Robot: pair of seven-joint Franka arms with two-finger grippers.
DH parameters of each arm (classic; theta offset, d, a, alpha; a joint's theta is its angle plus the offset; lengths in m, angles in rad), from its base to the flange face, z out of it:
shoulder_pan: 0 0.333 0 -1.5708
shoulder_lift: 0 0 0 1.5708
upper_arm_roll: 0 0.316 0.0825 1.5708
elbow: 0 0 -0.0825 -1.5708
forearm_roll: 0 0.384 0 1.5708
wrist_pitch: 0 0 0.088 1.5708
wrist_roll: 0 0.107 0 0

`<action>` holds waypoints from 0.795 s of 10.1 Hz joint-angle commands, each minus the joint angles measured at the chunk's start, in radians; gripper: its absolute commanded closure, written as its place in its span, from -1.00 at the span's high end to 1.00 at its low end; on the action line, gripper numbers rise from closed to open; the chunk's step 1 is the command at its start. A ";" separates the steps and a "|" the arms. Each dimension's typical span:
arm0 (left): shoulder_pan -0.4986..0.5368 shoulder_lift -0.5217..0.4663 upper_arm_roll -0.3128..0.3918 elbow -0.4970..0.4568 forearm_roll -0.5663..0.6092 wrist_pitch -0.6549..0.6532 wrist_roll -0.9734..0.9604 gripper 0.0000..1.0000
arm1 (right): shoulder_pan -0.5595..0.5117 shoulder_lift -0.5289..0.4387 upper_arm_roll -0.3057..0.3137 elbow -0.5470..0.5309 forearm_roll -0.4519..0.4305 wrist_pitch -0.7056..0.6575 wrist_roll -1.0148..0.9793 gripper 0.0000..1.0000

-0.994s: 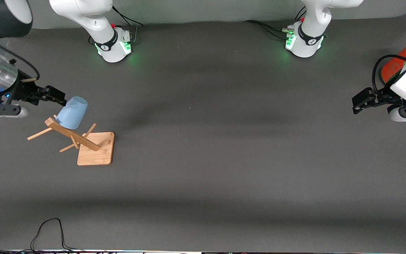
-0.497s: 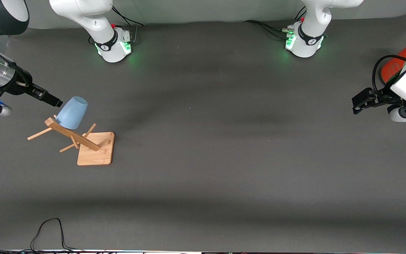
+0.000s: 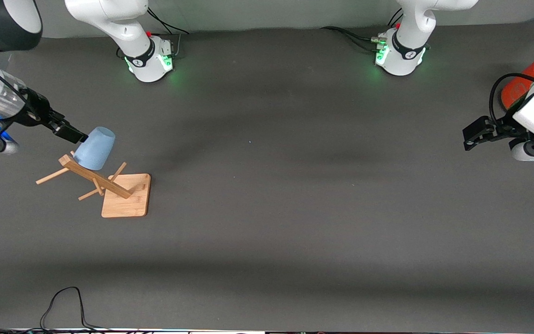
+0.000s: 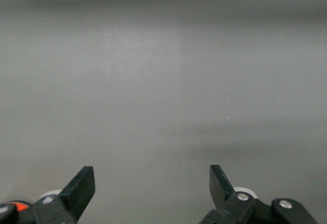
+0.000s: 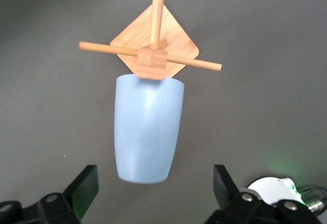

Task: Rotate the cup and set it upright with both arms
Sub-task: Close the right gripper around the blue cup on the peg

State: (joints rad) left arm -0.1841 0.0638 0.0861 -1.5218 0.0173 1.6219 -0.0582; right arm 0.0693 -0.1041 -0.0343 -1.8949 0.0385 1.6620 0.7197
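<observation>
Light-blue plastic, the cup [image 3: 95, 148] hangs mouth-down on a peg of the wooden rack [image 3: 95, 178], its narrower base tipped up and away from the post; it sits as it did half a second ago, while the right gripper [image 3: 73, 134] has edged closer and now shows just beside the cup's base, whether touching cannot be told; in the right wrist view its fingers [image 5: 82, 188] stand wide apart with the cup [image 5: 147, 129] between and ahead of them, not clamped. Smooth and tapering, the cup contrasts with the rack's square post, thin round dowels and flat rounded bamboo base. Well apart from the rack, at the left arm's end of the table, the left gripper [image 3: 475, 131] waits unmoved, jaws apart over bare tabletop beside an orange-red can [image 3: 519, 86]. Dark grey matte cloth covers the table [image 3: 267, 208].
</observation>
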 commanded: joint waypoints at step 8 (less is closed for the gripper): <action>-0.001 0.007 0.003 0.020 -0.008 -0.017 0.006 1.00 | 0.003 0.026 -0.010 -0.168 0.017 0.236 0.024 1.00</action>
State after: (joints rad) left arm -0.1832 0.0640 0.0867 -1.5218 0.0172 1.6219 -0.0582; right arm 0.0686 -0.0732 -0.0418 -2.0473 0.0398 1.8805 0.7241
